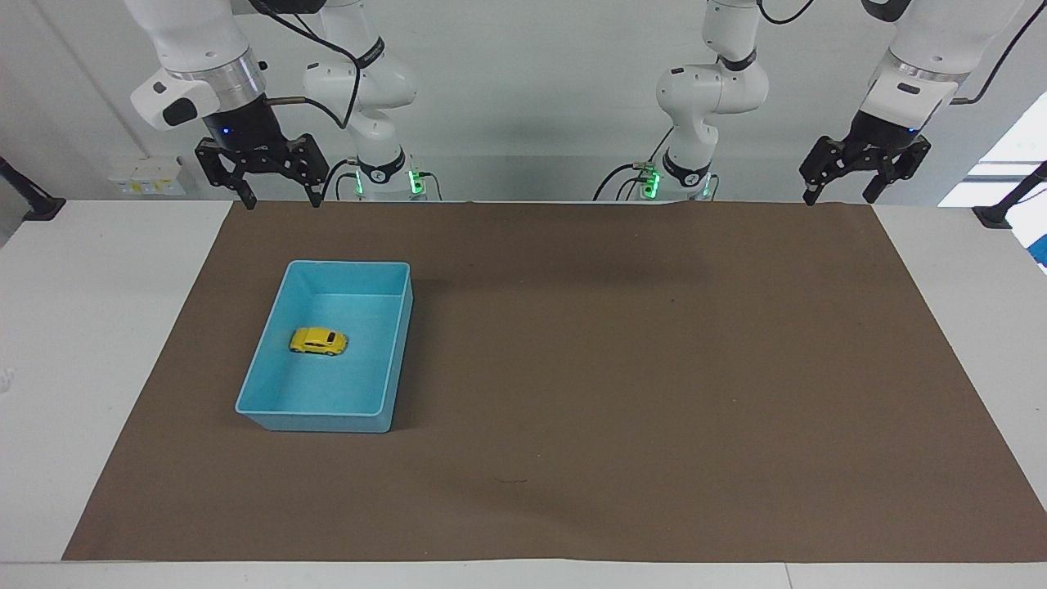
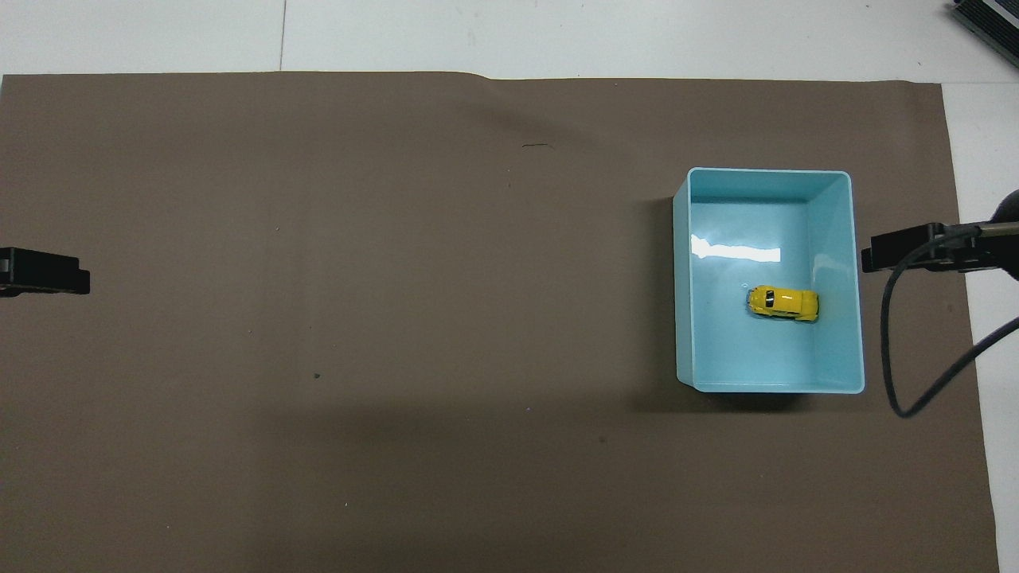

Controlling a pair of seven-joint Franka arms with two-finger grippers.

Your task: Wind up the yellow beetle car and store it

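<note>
The yellow beetle car (image 1: 318, 341) rests on its wheels on the floor of the blue bin (image 1: 399, 352), toward the right arm's end of the table. It also shows in the overhead view (image 2: 782, 303), inside the bin (image 2: 683, 278). My right gripper (image 1: 280, 201) is open and empty, raised over the middle of the mat's side by the bin, apart from the bin. In the overhead view the right gripper (image 2: 899, 256) shows just beside the bin's wall. My left gripper (image 1: 840, 196) is open and empty, waiting over the middle of the mat's side at the left arm's end (image 2: 48, 272).
A brown mat (image 1: 622, 368) covers most of the white table (image 1: 90, 327). A black cable (image 2: 896, 350) hangs in a loop from the right arm beside the bin.
</note>
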